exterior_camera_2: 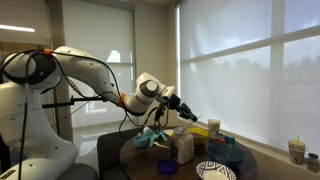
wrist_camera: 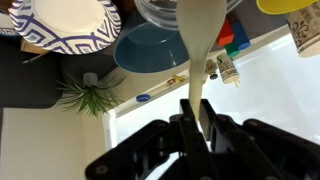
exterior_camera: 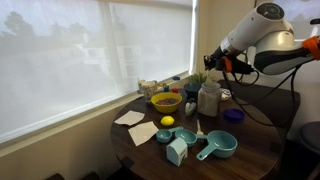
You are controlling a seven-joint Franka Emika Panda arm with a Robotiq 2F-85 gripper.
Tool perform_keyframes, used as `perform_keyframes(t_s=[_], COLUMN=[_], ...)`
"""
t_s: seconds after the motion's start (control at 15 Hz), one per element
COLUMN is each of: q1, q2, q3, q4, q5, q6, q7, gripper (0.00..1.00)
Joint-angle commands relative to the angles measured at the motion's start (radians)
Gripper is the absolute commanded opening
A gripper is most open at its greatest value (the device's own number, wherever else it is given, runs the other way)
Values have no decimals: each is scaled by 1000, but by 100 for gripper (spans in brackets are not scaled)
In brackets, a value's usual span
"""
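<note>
Robot fingers (exterior_camera: 211,63) over cluttered table (exterior_camera: 255,150)

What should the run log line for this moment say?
gripper: shut on cream utensil | near: blue bowl, plant

Three cameras around one round surface (exterior_camera: 262,140)
Both exterior views face it at middle distance from roughly opposite ends, the window (exterior_camera: 90,60) alongside; the wrist view looks closely past the hand (wrist_camera: 197,112).

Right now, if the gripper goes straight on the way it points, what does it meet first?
Probably the window or its sill, beyond the long cream utensil held by the gripper. Depth unclear.
</note>
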Motion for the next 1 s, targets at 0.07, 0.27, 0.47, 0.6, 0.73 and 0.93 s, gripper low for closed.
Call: perform_keyframes(t_s=[0.07, 0.27, 0.47, 0.6, 0.73, 0.93], q1=[-62, -80, -93, -92, -93, -74], q2=[-6, -4, -1, 5, 7, 21], q3=[61, 88, 108, 114, 124, 125], q4=[-24, -39, -48, -48, -42, -30], q5=[-133, -191, -229, -226, -205, -152], q6=[45, 40, 31, 13, -36, -114], q7=[129, 183, 223, 233, 244, 239], gripper=[3, 3, 3, 3, 3, 3])
